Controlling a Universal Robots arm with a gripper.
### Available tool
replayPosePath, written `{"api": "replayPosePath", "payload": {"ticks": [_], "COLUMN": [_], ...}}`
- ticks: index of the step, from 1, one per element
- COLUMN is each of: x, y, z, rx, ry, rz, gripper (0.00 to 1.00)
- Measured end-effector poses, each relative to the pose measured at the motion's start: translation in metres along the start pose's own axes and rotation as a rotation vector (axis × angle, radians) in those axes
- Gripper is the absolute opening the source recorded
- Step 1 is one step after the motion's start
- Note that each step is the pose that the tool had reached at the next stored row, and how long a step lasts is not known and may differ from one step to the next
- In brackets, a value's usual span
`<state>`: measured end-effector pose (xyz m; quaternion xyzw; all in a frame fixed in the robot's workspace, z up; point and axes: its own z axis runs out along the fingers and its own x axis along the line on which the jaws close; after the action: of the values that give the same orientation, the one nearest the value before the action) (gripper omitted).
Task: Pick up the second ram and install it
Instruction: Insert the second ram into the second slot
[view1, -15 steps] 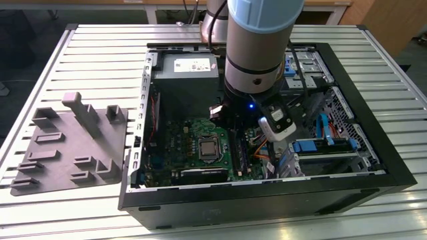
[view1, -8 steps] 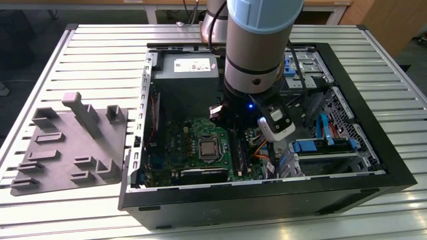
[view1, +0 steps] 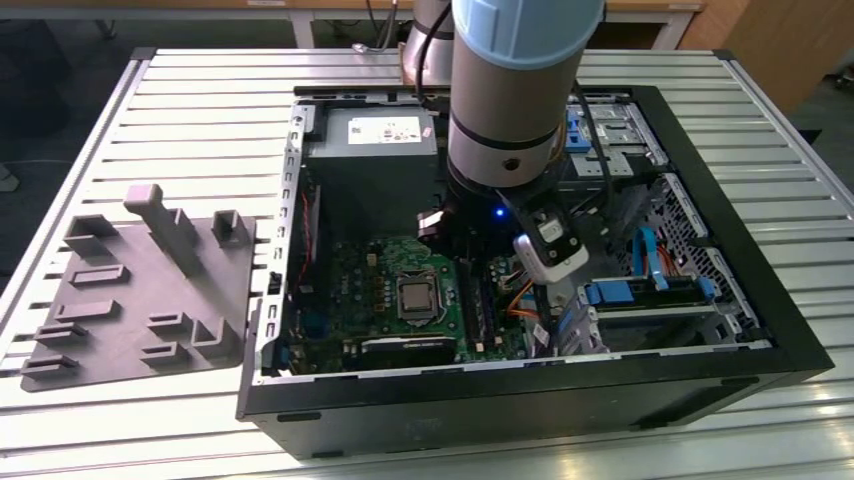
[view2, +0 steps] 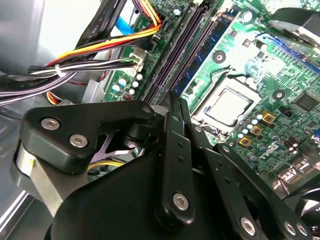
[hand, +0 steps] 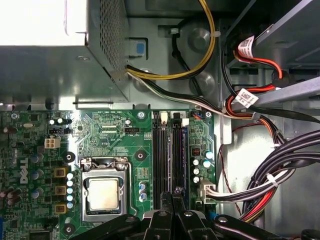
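The tool hangs low inside the open computer case, its two thin fingers pressed together, with the tips right over the memory sockets that run just beside the processor. I can't pick out the second ram for certain. No stick is visible between the fingers, and the grey tray out on the desk, well away from the processor, carries none. A bluish strip lies along the sockets, possibly a seated stick.

To my mind, doing this well means keeping the tips square over one socket and pressing straight down and evenly, so that neither end of a stick rides up.

On the far side of the sockets from the processor, a bundle of cables and a white plug sit close by, and a sideways drift could snag them. The arm rises above the board.
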<state>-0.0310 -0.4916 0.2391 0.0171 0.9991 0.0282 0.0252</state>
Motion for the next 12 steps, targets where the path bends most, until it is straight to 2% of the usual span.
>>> {"api": "replayPosePath", "payload": {"ticks": [10, 12], "x": [0.0003, 0.0005], "y": [0.0009, 0.0007], "z": [0.0023, 0.0062], "rx": [0.0002, 0.0002], "ry": [0.0001, 0.0], "rz": [0.0, 0.0], "gripper": [0.12, 0.12]}}
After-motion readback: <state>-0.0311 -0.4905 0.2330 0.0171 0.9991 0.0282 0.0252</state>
